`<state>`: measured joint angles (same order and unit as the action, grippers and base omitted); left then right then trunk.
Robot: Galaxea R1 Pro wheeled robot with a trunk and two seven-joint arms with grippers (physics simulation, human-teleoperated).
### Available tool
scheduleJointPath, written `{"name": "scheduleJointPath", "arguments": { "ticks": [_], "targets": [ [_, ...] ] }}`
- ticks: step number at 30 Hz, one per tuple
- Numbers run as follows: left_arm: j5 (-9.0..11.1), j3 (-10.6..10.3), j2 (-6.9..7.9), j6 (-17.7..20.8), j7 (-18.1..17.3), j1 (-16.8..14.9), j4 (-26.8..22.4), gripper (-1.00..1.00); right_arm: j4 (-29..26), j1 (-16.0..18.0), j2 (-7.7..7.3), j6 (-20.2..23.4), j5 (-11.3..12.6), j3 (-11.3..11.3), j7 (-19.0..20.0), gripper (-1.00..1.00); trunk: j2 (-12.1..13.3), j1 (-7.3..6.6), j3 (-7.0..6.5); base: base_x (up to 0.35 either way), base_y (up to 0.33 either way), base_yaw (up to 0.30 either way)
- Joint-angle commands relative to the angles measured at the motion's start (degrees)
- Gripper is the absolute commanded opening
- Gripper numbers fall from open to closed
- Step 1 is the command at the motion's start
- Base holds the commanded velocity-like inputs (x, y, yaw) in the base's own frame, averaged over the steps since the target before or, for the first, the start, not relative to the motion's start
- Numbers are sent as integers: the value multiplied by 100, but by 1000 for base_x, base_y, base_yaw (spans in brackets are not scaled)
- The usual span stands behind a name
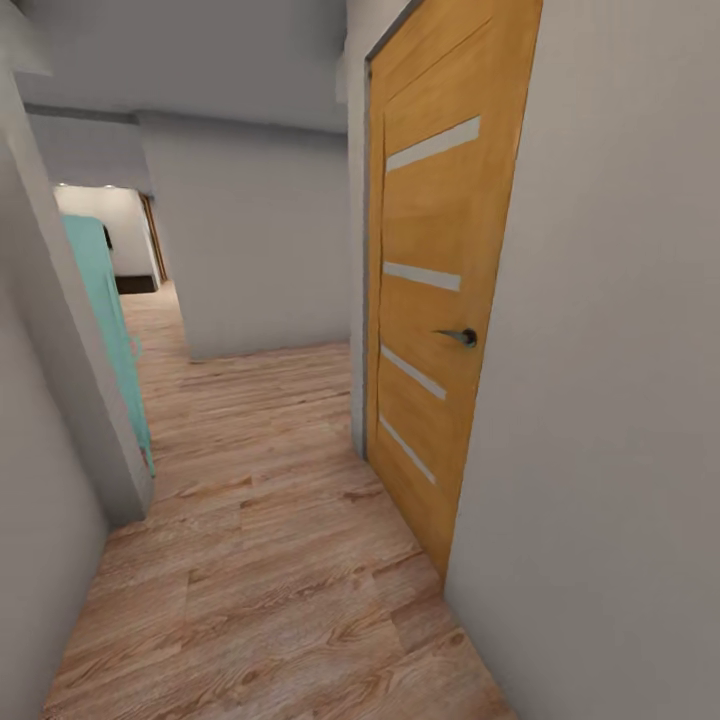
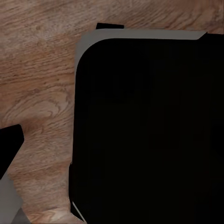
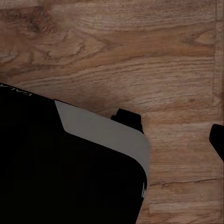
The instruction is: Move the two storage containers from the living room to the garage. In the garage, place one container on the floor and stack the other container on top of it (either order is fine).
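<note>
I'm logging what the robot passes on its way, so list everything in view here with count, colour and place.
Door: one, orange-brown wood with four pale strips, shut, in the wall at right.
Door handle: one, dark, on the door's right side.
Wood plank floor: one, light brown, running down the hallway; also under both wrist cameras.
Walls: white-grey, on both sides and ahead.
Teal object: one, past the left wall's corner; what it is cannot be told.
Far doorway: one, brown-framed, at the hallway's far left end.
Robot base: black with grey rim, above the floor in both wrist views.
</note>
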<state>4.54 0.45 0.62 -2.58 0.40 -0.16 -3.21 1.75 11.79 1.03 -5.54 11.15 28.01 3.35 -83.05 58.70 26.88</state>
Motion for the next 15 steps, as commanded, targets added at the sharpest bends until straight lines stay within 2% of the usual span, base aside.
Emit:
{"name": "scheduleJointPath", "arguments": {
  "ticks": [1,11,15],
  "targets": [
    [47,-1,-1,-14,4,-2,-1,100,19,7,2,-35,61,38,26,100,-2,3,5,317,0,285],
    [47,-1,-1,-14,4,-2,-4,100,19,7,2,-33,62,38,26,100,-2,3,5,317,0,283],
    [47,-1,-1,-14,4,-2,-4,100,19,7,2,-33,56,38,28,100,-2,3,5,317,0,138]
  ]
}}
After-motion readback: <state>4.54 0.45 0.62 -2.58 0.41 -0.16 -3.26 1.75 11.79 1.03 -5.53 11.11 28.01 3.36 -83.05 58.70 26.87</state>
